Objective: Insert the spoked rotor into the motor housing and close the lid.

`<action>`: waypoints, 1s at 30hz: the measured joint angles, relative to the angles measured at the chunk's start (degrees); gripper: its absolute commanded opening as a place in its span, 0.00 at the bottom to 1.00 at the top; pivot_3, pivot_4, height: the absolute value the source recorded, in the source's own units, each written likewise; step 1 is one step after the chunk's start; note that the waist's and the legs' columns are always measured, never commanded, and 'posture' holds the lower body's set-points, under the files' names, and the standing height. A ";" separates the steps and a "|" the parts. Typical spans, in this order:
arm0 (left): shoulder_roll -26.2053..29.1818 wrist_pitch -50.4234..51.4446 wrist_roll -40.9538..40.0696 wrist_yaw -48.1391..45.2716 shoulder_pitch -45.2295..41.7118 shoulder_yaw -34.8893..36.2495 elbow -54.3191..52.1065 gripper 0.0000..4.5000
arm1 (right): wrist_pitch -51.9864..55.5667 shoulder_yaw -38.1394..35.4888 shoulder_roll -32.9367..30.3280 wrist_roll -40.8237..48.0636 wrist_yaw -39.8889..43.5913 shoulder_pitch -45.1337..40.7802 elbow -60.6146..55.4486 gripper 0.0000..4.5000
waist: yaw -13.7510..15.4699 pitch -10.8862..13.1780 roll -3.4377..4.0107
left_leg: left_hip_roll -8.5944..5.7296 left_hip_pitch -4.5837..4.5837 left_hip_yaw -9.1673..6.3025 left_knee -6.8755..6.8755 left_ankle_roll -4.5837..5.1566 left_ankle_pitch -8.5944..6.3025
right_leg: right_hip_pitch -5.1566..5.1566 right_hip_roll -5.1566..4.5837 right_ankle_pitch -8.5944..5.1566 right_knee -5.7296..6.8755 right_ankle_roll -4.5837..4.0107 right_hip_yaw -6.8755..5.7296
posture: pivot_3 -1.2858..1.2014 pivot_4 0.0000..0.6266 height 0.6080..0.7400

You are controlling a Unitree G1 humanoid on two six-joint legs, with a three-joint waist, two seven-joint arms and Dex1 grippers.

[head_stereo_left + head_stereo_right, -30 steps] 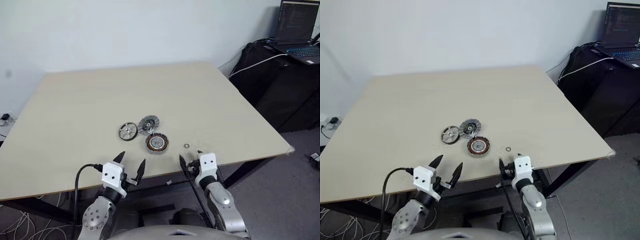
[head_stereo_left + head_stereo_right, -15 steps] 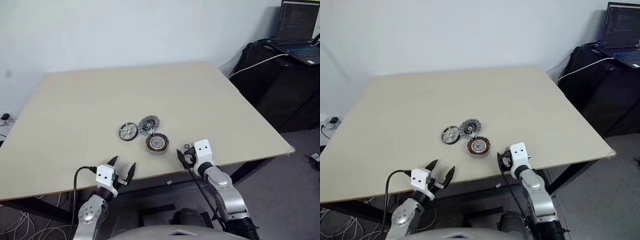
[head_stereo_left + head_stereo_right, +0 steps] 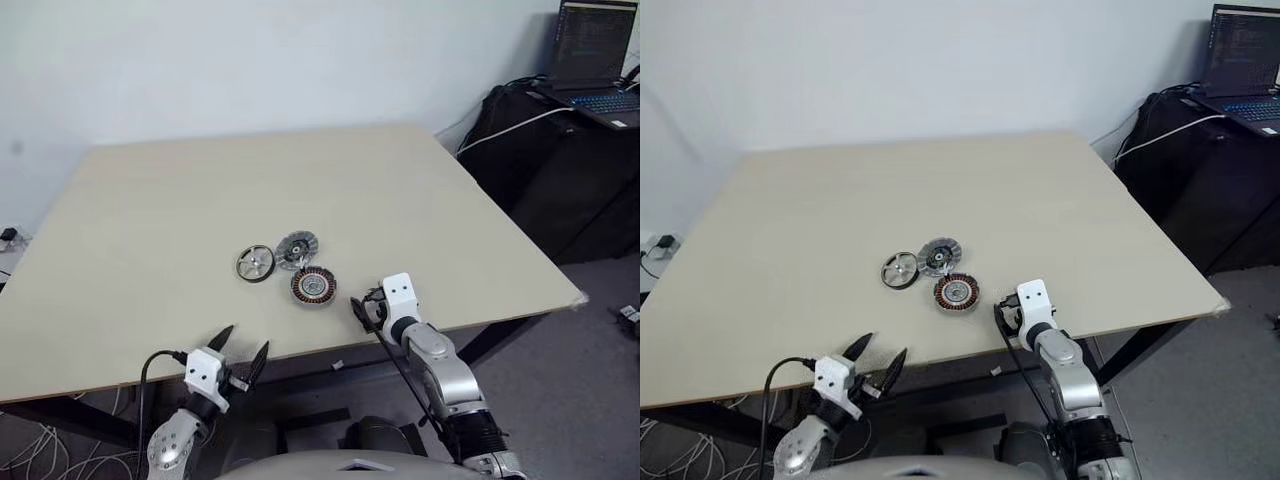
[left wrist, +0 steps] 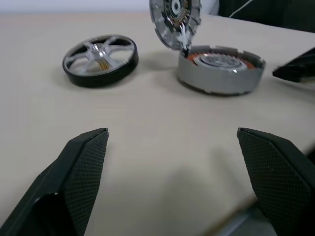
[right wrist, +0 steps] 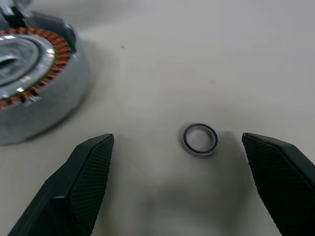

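So the big pale beige wooden table [image 3: 150, 220] takes up most of the head views, with a white wall behind it and an open black laptop [image 3: 597, 60] on dark furniture off to the robot's right. There's text on the laptop screen but it's way too small to read, and I can't spot any brand or label on anything else.

The three motor parts sit clustered near the middle-front of the table. The motor housing [image 3: 313, 286], a round silvery-rimmed disc with a ring of copper-orange windings, is nearest the front edge. The spoked rotor [image 3: 255, 263], a silver wheel with a dark rim, lies flat to its left and a bit further back. The lid [image 3: 297, 245], a grey ribbed disc, looks flat from the head views, but the left wrist view shows it's actually tilted up, propped against the housing's far rim.

The right wrist view catches a tiny loose metal ring [image 5: 200, 139] lying between the fingers on the table beside the housing.

The left gripper [image 3: 238, 351] hangs by the table's front edge, jaws spread wide, holding nothing. The right gripper [image 3: 367, 305] sits over the table just right of the housing, jaws wide apart too, empty.
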 measured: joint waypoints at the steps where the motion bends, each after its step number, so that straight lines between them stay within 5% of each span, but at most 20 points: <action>1: -0.02 0.00 0.04 0.04 1.00 -0.22 -1.23 0.99 | -0.23 -0.21 0.02 0.19 0.05 -0.47 0.84 1.00 | -0.01 0.00 0.01 | 0.00 0.01 0.00 0.00 0.00 0.00 | 0.01 0.00 0.00 0.00 0.00 0.01 | 0.52 0.00 1.00; 12: -0.74 9.55 2.58 5.29 5.45 -4.75 -19.70 0.99 | -1.90 -1.15 0.12 1.00 0.03 -4.68 6.64 1.00 | -0.03 -0.06 0.07 | 0.01 0.03 0.03 0.01 0.03 0.03 | 0.03 0.00 0.07 0.02 0.00 0.02 | 0.52 0.00 1.00; 16: -1.25 13.96 3.71 7.80 5.76 -6.48 -24.36 1.00 | -1.98 -1.61 0.13 1.11 -0.09 -5.33 7.47 0.79 | -0.01 -0.07 0.09 | 0.01 0.03 0.03 0.01 0.03 0.03 | 0.02 0.01 0.07 0.02 0.00 0.03 | 0.52 0.00 1.00; 25: -1.82 19.73 5.81 11.43 5.91 -9.73 -29.46 1.00 | -1.85 -1.53 0.46 1.11 0.25 -5.32 7.29 0.15 | -0.01 -0.06 0.11 | 0.02 0.02 0.03 0.01 0.03 0.02 | 0.00 0.04 0.06 0.01 0.00 0.04 | 0.52 0.00 1.00; 30: -1.10 21.54 6.72 12.49 6.62 -10.59 -32.48 1.00 | -1.52 -1.01 0.73 1.11 0.76 -4.44 5.34 0.15 | -0.01 0.01 0.20 | 0.02 0.00 0.03 0.00 0.03 0.02 | -0.03 0.04 0.06 0.00 0.00 0.05 | 0.52 0.00 1.00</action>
